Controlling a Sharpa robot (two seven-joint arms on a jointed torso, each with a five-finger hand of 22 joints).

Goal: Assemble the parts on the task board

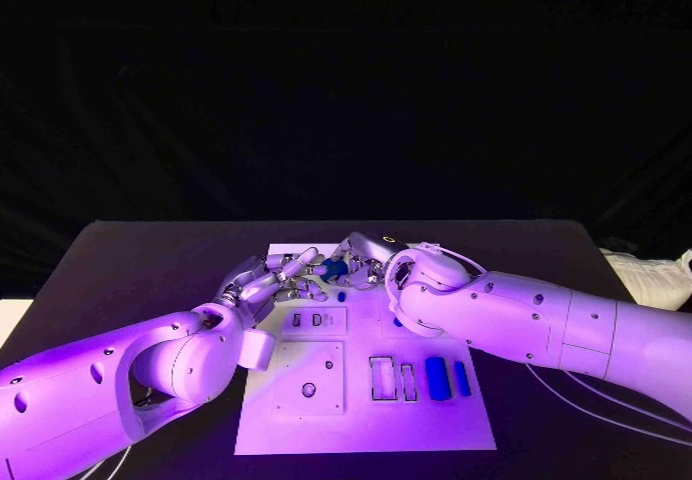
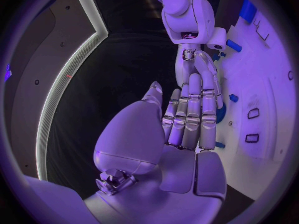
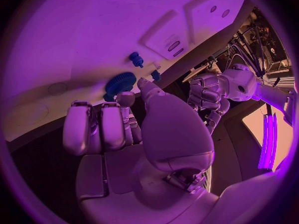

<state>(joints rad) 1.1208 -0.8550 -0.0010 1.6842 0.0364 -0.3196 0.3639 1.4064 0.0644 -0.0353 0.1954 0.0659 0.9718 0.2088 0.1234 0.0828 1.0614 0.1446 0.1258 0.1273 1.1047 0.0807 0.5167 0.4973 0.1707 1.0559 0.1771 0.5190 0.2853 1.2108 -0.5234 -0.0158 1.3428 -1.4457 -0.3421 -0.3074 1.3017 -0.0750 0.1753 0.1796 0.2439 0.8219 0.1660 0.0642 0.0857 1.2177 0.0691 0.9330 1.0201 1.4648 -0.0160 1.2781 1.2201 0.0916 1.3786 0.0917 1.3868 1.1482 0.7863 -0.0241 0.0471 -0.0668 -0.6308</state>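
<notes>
The white task board [image 1: 361, 420] lies in the middle of the black table. My right hand [image 1: 378, 258] is over the board's far end and pinches a blue gear [image 1: 335, 268] between thumb and fingertip. In the right wrist view the gear [image 3: 118, 83] sits close against the board, just past the right hand [image 3: 124, 129]. My left hand [image 1: 274, 280] hovers at the board's far left edge, fingers straight and holding nothing, its tips close to the gear. The left wrist view has the left hand [image 2: 187, 119] flat, with the right hand [image 2: 196, 64] beyond it.
Two blue bars [image 1: 437, 380] [image 1: 463, 378] lie on the board's near right, beside two open slots [image 1: 382, 378]. A small blue peg [image 3: 135, 59] stands on the board near the gear. Grey inset plates [image 1: 310, 378] sit on the board's left half.
</notes>
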